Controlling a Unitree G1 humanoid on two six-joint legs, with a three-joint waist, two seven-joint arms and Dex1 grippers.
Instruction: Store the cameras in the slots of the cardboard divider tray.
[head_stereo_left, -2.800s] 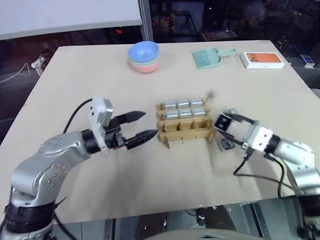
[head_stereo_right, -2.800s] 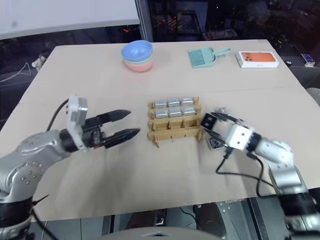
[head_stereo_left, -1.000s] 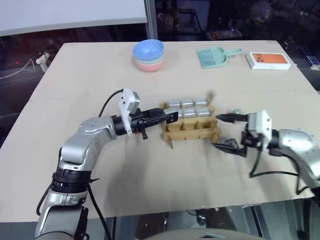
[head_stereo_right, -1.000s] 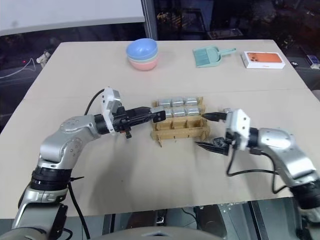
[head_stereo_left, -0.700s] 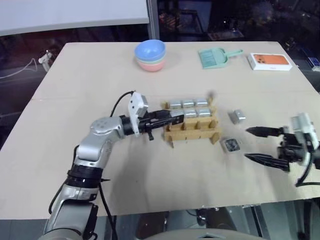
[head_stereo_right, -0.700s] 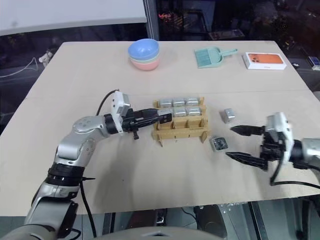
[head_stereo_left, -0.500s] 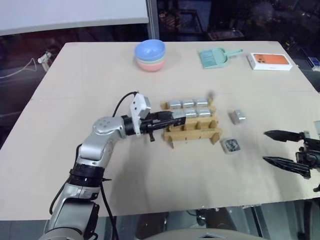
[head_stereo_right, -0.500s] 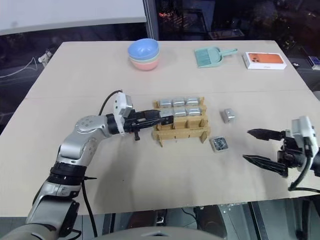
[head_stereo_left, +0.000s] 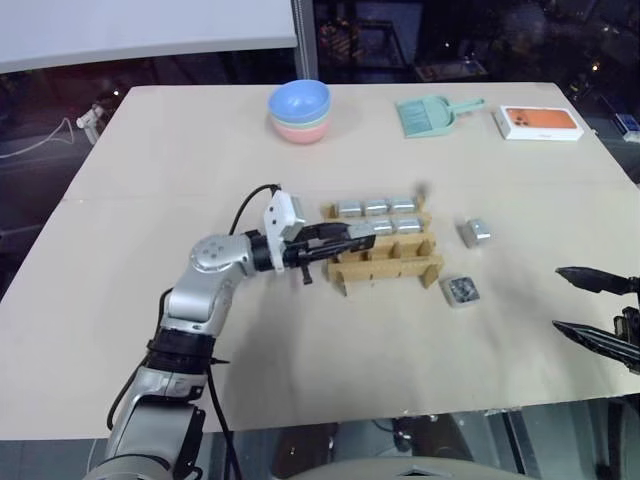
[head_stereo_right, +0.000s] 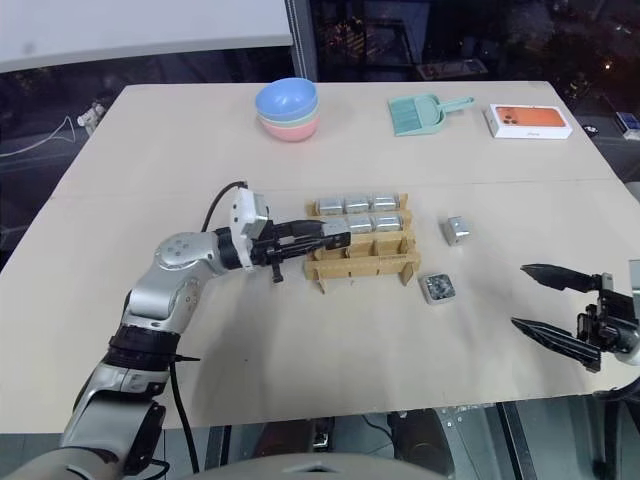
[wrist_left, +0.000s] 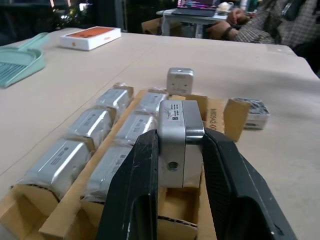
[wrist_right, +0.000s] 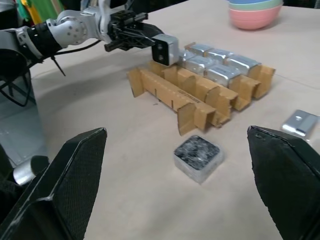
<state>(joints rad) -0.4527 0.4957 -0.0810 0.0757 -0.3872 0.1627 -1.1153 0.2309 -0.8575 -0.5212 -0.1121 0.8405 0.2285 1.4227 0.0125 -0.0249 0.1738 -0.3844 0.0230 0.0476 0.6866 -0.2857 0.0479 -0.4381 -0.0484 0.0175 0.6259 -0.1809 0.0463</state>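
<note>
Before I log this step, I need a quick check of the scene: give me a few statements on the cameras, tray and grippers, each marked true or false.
1. The left gripper is shut on a camera above the cardboard divider tray. True.
2. All nine slots of the tray are filled. False: two rows hold six cameras and the near row is empty.
3. Two loose cameras lie on the table to the right of the tray, one with a dark speckled face and one silver. True.
4. The right gripper holds a camera. False: it is open and empty, well away from the tray.
5. The orange-and-white box sits inside the tray. False: it lies at the table's far right corner.
</note>
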